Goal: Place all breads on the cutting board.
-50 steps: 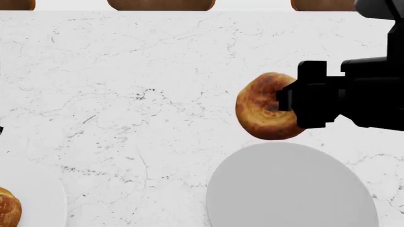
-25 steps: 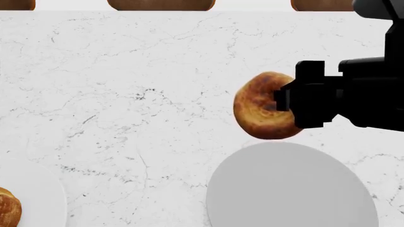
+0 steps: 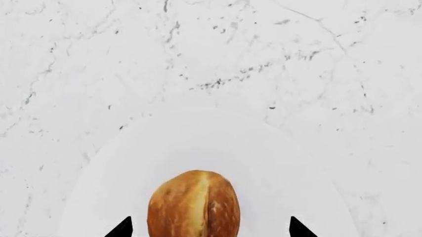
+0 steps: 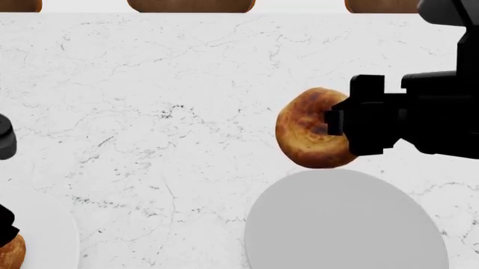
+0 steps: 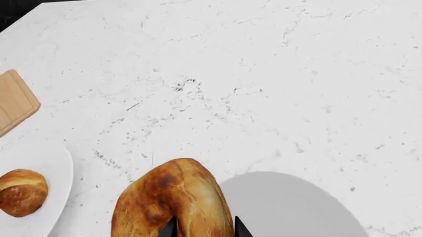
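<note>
Gripping the roll with the sunken dark centre point(image 4: 311, 128) by one edge, the right gripper point(image 4: 333, 120) holds it clear of the marble table point(image 4: 150, 101), above the far rim of the empty round plate point(image 4: 344, 224). In the right wrist view the fingertips pinch only a narrow part of the crust, with most of the roll hanging free beyond them. That is the main hazard: an edge hold of this kind could let the bread pivot or slip during a long sideways carry, and it would likely land on the plate or the table.

The cutting board point(image 5: 17, 101) shows only as a corner in the right wrist view, well apart from the held roll and beyond the second plate point(image 5: 46, 168). The reach appears long, so a fast swing would add to the slip risk.

The smoother domed roll point(image 3: 193, 205) lies on that second plate, between the spread fingertips of the left gripper point(image 3: 211, 228), which is open and not touching it. Closing off-centre could push the roll across the plate instead of seizing it.

Both arms heading for one board could also crowd each other.
</note>
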You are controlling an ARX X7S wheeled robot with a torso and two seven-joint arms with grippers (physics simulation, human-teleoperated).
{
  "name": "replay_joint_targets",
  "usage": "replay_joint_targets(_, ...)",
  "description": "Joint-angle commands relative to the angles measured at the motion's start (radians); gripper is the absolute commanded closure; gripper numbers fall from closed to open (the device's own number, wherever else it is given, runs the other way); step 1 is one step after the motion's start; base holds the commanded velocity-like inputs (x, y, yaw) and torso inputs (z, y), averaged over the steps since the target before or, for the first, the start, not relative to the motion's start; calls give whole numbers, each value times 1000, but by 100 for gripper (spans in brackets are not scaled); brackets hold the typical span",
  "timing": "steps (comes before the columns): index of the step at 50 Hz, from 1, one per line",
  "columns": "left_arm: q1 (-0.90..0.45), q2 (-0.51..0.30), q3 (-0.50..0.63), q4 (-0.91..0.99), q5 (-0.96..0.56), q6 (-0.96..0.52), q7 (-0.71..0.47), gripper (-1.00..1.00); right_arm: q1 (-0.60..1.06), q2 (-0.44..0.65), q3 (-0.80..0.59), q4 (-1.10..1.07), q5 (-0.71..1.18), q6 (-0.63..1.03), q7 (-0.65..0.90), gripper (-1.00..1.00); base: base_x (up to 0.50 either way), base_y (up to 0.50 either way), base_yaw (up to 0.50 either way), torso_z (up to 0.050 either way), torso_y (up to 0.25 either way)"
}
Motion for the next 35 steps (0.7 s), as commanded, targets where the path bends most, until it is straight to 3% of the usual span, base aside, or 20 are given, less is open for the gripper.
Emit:
replay_joint_targets(1,30,7,14,-12,80,10,52,-100,-1,5,0,-6,-5,-1,-14,100,0,0,0,0,0)
replay_joint_targets(18,79,14,32,-32,206,42,167,-100,-3,4,-12,-20,6,-6,-12,100,0,0,0,0,0)
replay_joint_targets(35,141,-2,56,-18,213,86,175,-100,6,-3,-27,-14,10,-10,-9,100,0,0,0,0,0)
